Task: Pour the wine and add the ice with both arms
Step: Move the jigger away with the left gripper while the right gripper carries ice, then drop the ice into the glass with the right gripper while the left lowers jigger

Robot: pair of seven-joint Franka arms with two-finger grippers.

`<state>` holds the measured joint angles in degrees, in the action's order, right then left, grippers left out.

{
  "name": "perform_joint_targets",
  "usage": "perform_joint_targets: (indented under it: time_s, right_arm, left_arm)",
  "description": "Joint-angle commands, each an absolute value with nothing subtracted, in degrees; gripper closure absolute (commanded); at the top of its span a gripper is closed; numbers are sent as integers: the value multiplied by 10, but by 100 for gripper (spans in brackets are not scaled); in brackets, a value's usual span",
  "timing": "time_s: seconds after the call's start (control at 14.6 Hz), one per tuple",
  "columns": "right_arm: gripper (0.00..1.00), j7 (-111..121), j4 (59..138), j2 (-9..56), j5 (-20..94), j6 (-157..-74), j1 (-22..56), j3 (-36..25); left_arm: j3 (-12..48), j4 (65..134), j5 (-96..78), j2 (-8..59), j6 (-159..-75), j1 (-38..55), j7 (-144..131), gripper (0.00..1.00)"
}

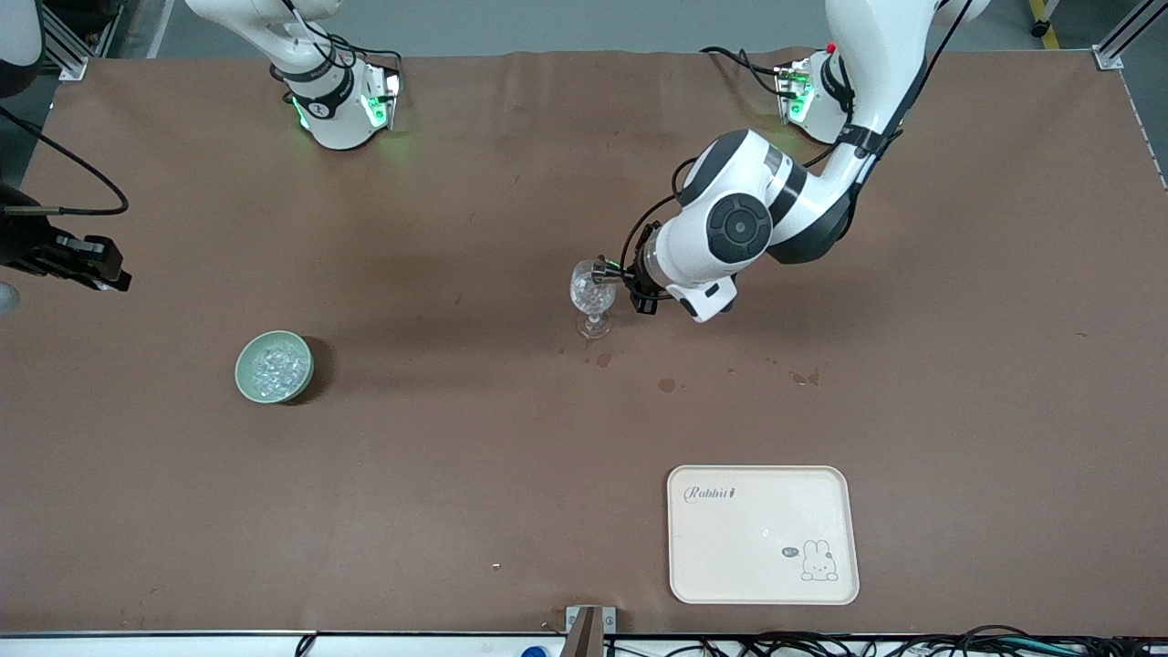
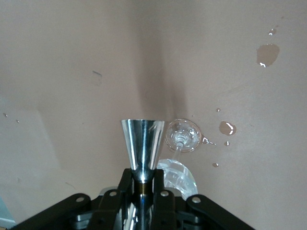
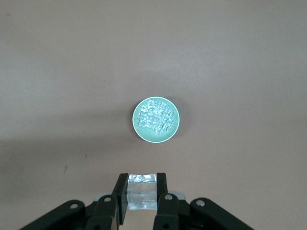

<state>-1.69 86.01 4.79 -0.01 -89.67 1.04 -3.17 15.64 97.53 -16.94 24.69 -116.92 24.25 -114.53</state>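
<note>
Left gripper (image 1: 610, 276) clamped on steel jigger (image 2: 141, 146), over stemmed glass (image 1: 591, 294) mid-table. Right gripper (image 3: 142, 194) clamped on ice cube (image 3: 142, 190), high over table beside green bowl (image 1: 245, 376) of ice (image 1: 276, 367). Cream tray (image 1: 693, 566), nearer front camera than glass, read "Rabbit".

Table (image 1: 456, 511): brown cover.
Bowl (image 1: 274, 367): toward the right arm's end.
Glass (image 1: 594, 297): mid-table.
Tray (image 1: 762, 534): nearest the front camera.
Spills (image 1: 667, 384): near the glass.
</note>
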Motion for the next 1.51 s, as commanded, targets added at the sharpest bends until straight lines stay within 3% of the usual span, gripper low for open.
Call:
perform_joint_targets:
  time_s: [0.0, 0.82, 1.44]
  right_arm:
    - [98, -19, 875, 33, 0, -896, 13, -32]
    - [98, -40, 879, 25, 2, -888, 39, -31]
    - [100, -249, 874, 58, 9, -962, 251, -31]
  left_arm:
    - [159, 959, -191, 249, -1155, 236, -1122, 99]
    - [158, 903, -404, 263, -1101, 99, -912, 99]
    - [156, 808, -583, 415, -1108, -31, -730, 99]
